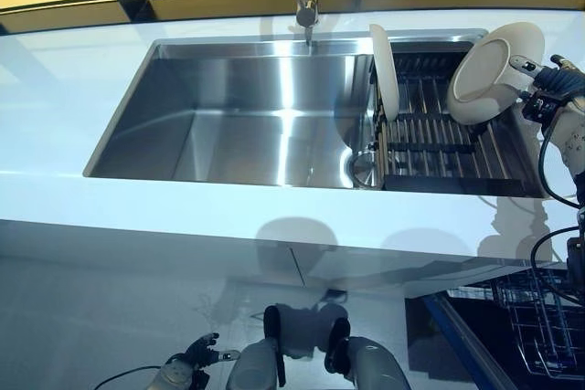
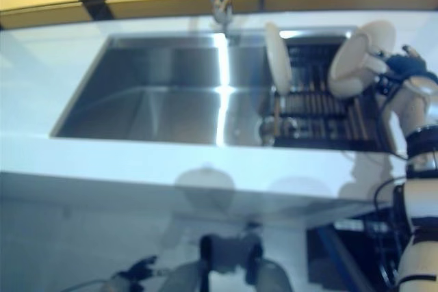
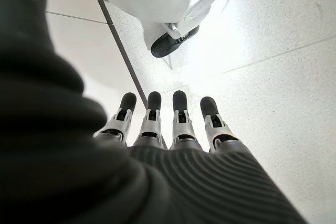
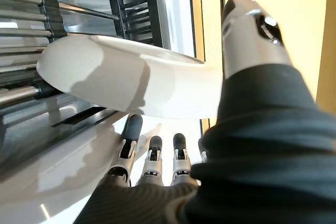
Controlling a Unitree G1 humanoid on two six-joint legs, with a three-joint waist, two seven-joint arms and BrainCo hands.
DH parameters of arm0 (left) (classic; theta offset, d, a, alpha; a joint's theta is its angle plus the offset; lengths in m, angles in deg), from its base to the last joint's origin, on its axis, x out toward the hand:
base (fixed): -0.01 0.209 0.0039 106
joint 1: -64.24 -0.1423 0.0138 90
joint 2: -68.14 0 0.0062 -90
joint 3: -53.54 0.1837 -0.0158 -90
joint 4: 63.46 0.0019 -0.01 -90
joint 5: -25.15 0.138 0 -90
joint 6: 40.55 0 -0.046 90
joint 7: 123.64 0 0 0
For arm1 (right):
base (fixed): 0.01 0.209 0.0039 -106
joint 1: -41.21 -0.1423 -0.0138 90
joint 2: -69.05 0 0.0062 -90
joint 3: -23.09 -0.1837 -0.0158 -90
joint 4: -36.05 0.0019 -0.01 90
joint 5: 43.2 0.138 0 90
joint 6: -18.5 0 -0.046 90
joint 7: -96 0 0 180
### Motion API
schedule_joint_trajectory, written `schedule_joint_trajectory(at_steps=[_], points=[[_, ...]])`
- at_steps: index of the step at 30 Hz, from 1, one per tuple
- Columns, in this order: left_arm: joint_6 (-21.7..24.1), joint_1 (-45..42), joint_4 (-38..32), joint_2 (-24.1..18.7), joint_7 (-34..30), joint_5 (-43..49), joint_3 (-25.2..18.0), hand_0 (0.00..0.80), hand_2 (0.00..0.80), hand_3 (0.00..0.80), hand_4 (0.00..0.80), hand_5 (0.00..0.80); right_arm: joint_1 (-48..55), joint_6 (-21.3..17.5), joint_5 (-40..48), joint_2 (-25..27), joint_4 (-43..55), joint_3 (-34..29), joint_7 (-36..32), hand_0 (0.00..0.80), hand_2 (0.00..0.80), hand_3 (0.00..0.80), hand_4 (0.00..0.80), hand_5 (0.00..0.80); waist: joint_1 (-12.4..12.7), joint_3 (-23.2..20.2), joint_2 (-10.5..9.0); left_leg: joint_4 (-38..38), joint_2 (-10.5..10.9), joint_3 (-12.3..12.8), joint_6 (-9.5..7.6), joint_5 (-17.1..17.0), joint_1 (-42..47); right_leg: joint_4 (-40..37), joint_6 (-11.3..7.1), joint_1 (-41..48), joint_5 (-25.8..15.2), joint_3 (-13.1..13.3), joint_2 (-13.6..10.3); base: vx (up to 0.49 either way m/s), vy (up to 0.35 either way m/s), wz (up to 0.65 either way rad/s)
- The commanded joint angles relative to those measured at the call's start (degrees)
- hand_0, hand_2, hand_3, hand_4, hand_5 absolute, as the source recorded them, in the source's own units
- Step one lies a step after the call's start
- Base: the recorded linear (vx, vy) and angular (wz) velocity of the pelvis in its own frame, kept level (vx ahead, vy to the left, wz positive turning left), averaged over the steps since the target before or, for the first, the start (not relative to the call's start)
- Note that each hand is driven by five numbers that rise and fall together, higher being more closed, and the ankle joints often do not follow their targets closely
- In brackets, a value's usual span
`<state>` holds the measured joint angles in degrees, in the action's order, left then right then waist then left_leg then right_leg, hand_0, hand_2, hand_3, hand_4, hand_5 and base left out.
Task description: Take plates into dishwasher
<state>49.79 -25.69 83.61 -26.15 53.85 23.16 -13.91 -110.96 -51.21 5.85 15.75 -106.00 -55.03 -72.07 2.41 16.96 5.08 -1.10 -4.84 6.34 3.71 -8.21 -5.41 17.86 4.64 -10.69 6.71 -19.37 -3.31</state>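
Left hand (image 1: 187, 360) hangs at six o'clock, fingers straight, empty; right hand (image 1: 541, 87) reaches, open, for plate (image 1: 492, 75) in rack (image 1: 448, 134) at two o'clock.

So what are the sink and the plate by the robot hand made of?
The sink looks like brushed steel: silver-grey with streaky reflections. The plate, beside the open right robot hand, looks like glazed ceramic, off-white, smooth and slightly shiny, though it might be plastic.

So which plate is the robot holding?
None yet; the open right hand is reaching for the tilted plate on the right. The other plate stands upright, untouched, in the drying rack.
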Motion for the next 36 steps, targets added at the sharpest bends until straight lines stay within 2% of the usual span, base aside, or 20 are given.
schedule_joint_trajectory(at_steps=[1,2,3,5,6,9,10,11,16,18,23,28,32,33,34,36], points=[[-0.3,-0.8,0.0,-0.4,-0.6,0.0,2.5,0.0,0.0,0.0,0.0,0.0,-4.8,0.3,2.9,-2.1,1.7,2.6,-1.1,0.0,0.0,0.0,0.0,0.0,0.9,0.5,-3.96,1.4,2.6,3.9,-0.56,10.5,3.7,-12.0,-0.92,8.1,2.4,2.8,2.0,0.0,0.0,0.0],[-0.2,-0.8,0.0,-0.4,-0.6,0.0,2.5,0.0,0.0,0.0,0.0,0.0,-4.7,0.2,2.9,-2.2,1.6,2.6,-1.1,0.0,0.0,0.0,0.0,0.0,0.9,0.5,-3.96,1.3,2.6,3.9,-0.57,10.5,3.8,-12.0,-0.93,8.1,2.4,2.8,2.0,0.0,0.0,0.0],[-0.3,-0.8,-0.1,-0.4,-0.6,0.0,2.6,0.0,0.0,0.0,0.0,0.0,-4.7,0.3,3.0,-2.3,1.6,2.7,-1.3,0.047,0.047,0.047,0.047,0.047,1.0,0.5,-3.94,1.3,2.6,3.9,-0.58,10.5,3.8,-12.1,-0.94,8.1,2.4,2.8,2.0,0.0,0.0,0.0],[-0.2,-0.8,-0.1,-0.4,-0.6,0.0,2.6,0.0,0.0,0.0,0.0,0.0,-4.8,0.3,2.8,-2.3,1.4,2.8,-1.6,0.078,0.078,0.078,0.078,0.078,1.1,0.5,-3.93,1.2,2.6,3.9,-0.58,10.4,3.8,-12.1,-0.92,8.1,2.4,2.7,2.0,0.0,0.0,0.0],[-0.1,-0.7,0.0,-0.4,-0.6,-0.1,2.7,0.0,0.0,0.0,0.0,0.0,-4.8,0.3,2.8,-2.4,1.2,2.8,-1.8,0.122,0.122,0.122,0.122,0.122,1.0,0.5,-3.94,1.2,2.6,3.9,-0.58,10.4,3.8,-12.1,-0.94,8.1,2.3,2.7,2.0,0.0,0.0,0.0],[0.0,-0.8,0.2,-0.3,-0.6,0.0,2.5,0.0,0.0,0.0,0.0,0.0,-4.8,0.5,2.7,-2.4,1.2,2.8,-2.0,0.169,0.169,0.169,0.169,0.169,1.1,0.5,-4.04,1.1,2.7,3.9,-0.6,10.4,3.8,-12.3,-0.97,8.3,2.2,2.7,2.1,0.0,0.0,0.0],[0.0,-0.8,0.3,-0.3,-0.5,0.0,2.6,0.0,0.0,0.0,0.0,0.0,-4.8,0.5,2.9,-2.5,1.2,2.9,-1.9,0.229,0.229,0.229,0.229,0.229,1.1,0.5,-4.08,1.1,2.7,3.9,-0.63,10.4,3.8,-12.4,-1.01,8.3,2.2,2.7,2.1,0.0,0.0,0.0],[0.0,-0.8,0.2,-0.2,-0.5,0.0,2.6,0.0,0.0,0.0,0.0,0.0,-4.7,0.6,2.8,-2.5,1.3,2.9,-1.9,0.245,0.245,0.245,0.245,0.245,1.1,0.5,-4.11,1.1,2.7,3.9,-0.62,10.4,3.8,-12.5,-1.02,8.3,2.1,2.7,2.1,0.0,0.0,0.0],[0.3,-0.9,0.1,-0.3,-0.4,0.0,2.4,0.0,0.0,0.0,0.0,0.0,-4.8,0.7,3.0,-2.7,1.6,3.1,-1.6,0.191,0.191,0.191,0.191,0.191,1.2,0.7,-4.21,1.0,2.6,3.9,-0.62,10.3,3.7,-12.7,-1.03,8.2,1.9,2.9,2.3,-0.002,0.002,0.01],[0.2,-0.7,0.0,-0.3,-0.4,-0.2,2.5,0.0,0.0,0.0,0.0,0.0,-5.0,0.5,2.7,-2.8,1.2,3.0,-1.7,0.229,0.229,0.229,0.229,0.229,1.2,0.9,-4.18,1.0,2.7,3.9,-0.67,10.2,3.6,-12.7,-1.04,8.1,1.9,3.0,2.3,0.0,0.0,0.0],[0.2,-0.4,-0.1,-0.4,-0.4,-0.2,2.4,0.0,0.0,0.0,0.0,0.0,-5.0,0.5,2.9,-2.7,1.1,3.1,-1.4,0.251,0.251,0.251,0.251,0.251,1.3,1.1,-4.23,1.0,2.7,3.8,-0.75,10.2,3.5,-12.5,-1.07,8.0,1.9,2.9,2.3,0.0,0.0,0.0],[0.3,-0.5,-0.2,-0.4,-0.4,-0.4,2.3,0.0,0.0,0.0,0.0,0.0,-4.6,0.4,2.5,-2.6,1.0,2.7,-0.9,0.339,0.339,0.339,0.339,0.339,1.4,1.2,-4.19,1.0,2.7,3.7,-0.76,10.2,3.4,-12.3,-1.07,7.9,2.0,2.8,2.1,0.0,0.0,0.0],[0.2,-0.4,-0.5,-0.4,-0.6,-0.4,2.3,0.0,0.0,0.0,0.0,0.0,-4.7,0.3,2.3,-2.3,0.9,2.6,0.2,0.483,0.483,0.483,0.483,0.483,1.4,1.2,-4.16,0.8,2.7,3.7,-0.78,10.1,3.5,-12.2,-1.12,7.9,2.0,2.6,2.1,0.0,0.0,0.0],[0.2,-0.4,-0.5,-0.4,-0.6,-0.4,2.3,0.0,0.0,0.0,0.0,0.0,-4.7,0.3,2.3,-2.3,0.9,2.6,0.2,0.483,0.483,0.483,0.483,0.483,1.4,1.2,-4.16,0.8,2.7,3.7,-0.78,10.1,3.5,-12.2,-1.12,7.9,2.0,2.6,2.1,0.0,0.0,0.0],[0.3,-0.4,-0.4,-0.4,-0.6,-0.6,2.3,0.0,0.0,0.0,0.0,0.0,-4.8,0.0,1.8,-2.3,0.9,2.5,1.4,0.662,0.662,0.662,0.662,0.662,1.5,1.2,-4.11,0.7,2.7,3.6,-0.79,10.1,3.5,-12.2,-1.12,7.9,2.0,2.5,2.0,0.0,0.0,0.0],[0.7,-0.6,-0.4,-0.3,-0.6,-0.5,2.2,0.0,0.0,0.0,0.0,0.0,-5.0,-0.6,1.7,-2.3,1.1,2.5,3.0,0.778,0.778,0.778,0.778,0.778,1.5,1.2,-4.1,0.4,2.8,3.6,-0.86,10.0,3.5,-12.3,-1.15,7.8,2.0,2.4,2.0,0.0,0.0,0.0]])
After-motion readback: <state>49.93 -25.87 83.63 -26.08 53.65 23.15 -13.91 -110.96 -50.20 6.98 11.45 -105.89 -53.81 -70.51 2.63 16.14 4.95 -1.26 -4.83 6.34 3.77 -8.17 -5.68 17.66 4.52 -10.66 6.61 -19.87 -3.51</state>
